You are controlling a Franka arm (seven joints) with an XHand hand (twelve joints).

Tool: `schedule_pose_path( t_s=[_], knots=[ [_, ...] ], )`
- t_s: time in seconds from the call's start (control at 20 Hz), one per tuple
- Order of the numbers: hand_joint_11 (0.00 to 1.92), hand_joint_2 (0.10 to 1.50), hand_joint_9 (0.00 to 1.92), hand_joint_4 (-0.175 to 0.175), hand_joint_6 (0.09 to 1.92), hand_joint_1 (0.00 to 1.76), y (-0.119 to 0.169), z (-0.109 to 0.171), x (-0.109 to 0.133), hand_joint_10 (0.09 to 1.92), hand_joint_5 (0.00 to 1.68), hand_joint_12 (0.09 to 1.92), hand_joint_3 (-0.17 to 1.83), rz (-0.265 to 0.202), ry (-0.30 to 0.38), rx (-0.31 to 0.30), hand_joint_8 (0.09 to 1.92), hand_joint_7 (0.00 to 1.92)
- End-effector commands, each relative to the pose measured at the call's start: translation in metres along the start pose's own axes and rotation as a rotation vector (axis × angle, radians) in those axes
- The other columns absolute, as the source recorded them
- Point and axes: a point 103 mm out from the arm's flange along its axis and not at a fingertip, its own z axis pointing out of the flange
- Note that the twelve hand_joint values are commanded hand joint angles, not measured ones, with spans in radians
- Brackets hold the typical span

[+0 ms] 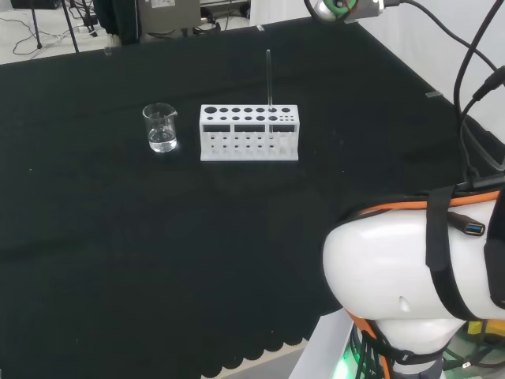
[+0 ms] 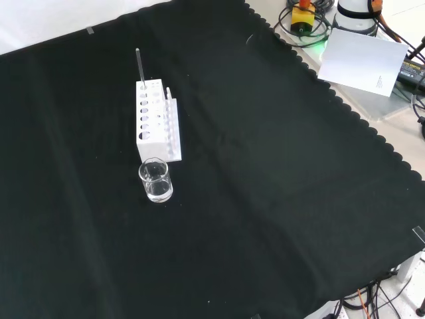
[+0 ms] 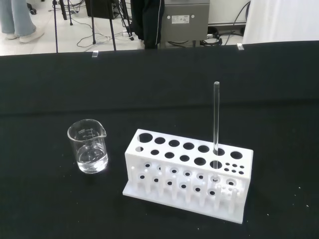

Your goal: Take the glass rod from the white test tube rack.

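**Glass rod seated in rack, hand state unknown**

Glass rod stands upright in the white test tube rack, in a hole of the rack's far row near its 3 o'clock end in the head view. In the front view the rod rises from the rack's 12 o'clock end. Wrist view: rod sits in one of the large holes, just beside the cluster of small holes at that end of the rack; the other large holes look unfilled.

Small clear glass beaker sits at 9 o'clock of the rack in the head view, near but not touching; at 6 o'clock of the rack in the front view. It looks to hold a little clear liquid at the bottom.

Tabletop is covered in black cloth. The arm's white link sits at 4 o'clock in the head view, well apart from the rack.

Hand: cannot tell whether spread or closed.
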Motion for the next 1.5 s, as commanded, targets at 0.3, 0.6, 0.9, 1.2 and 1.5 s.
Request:
schedule_pose_path(
  t_s=[0.3,0.6,0.9,1.2,1.5],
  knots=[
    [0.00,0.77,0.01,-0.158,0.09,0.73,0.004,0.002,0.000,0.60,0.05,0.85,0.62,0.007,-0.009,0.003,0.49,0.00],
    [0.00,0.78,0.01,-0.157,0.09,0.72,0.012,0.007,-0.003,0.69,0.06,0.94,0.60,0.011,-0.006,0.001,0.52,0.00],
    [0.00,0.77,0.14,-0.162,0.09,0.72,0.033,0.017,-0.011,0.88,0.10,1.29,0.63,0.009,0.014,0.000,0.80,0.01],
    [0.00,0.77,0.25,-0.165,0.09,0.72,0.060,0.021,-0.027,0.90,0.12,1.37,0.64,0.014,0.036,-0.004,0.87,0.05],
    [0.00,0.77,0.31,-0.167,0.09,0.72,0.092,0.027,-0.033,0.90,0.13,1.40,0.64,0.004,0.042,-0.018,0.88,0.10]
  ],
)
